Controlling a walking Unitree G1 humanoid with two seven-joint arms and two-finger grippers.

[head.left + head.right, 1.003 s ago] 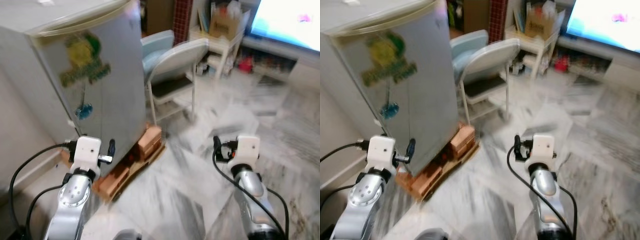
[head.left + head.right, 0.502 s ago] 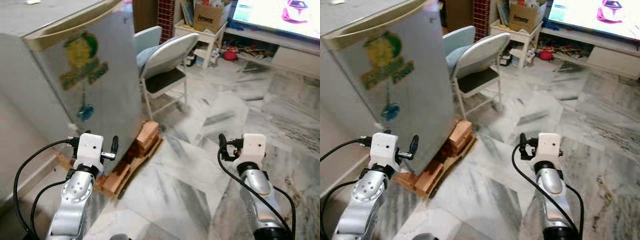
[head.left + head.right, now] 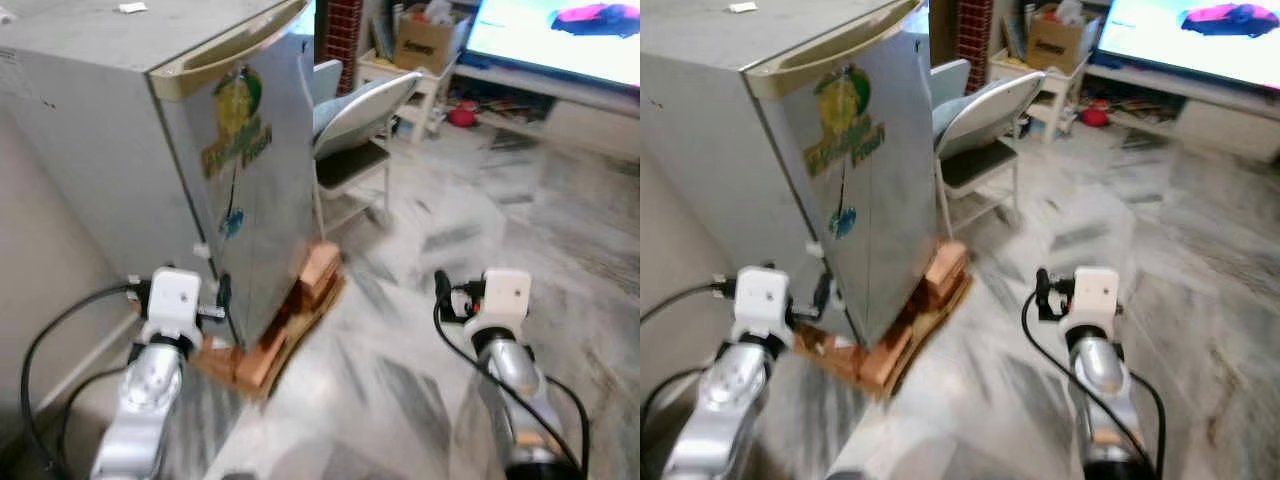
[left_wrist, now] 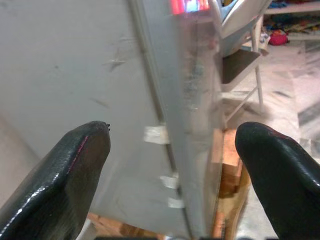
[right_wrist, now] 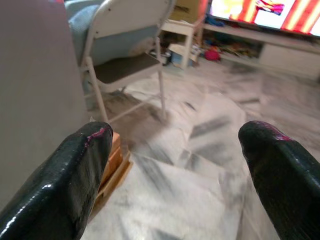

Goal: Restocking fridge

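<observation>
The small grey fridge (image 3: 190,150) stands shut on wooden blocks (image 3: 290,320), its front corner right ahead of the left gripper (image 4: 172,165), whose fingers (image 4: 65,175) are spread wide. The right gripper (image 5: 175,170), fingers equally parted, hangs over marble floor (image 3: 400,330), a folding chair (image 3: 360,130) well beyond it.

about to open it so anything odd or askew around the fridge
The fridge stands on stacked wooden blocks rather than the floor, an improvised base. Its door looks shut. Nothing looks spilled or broken.
</observation>
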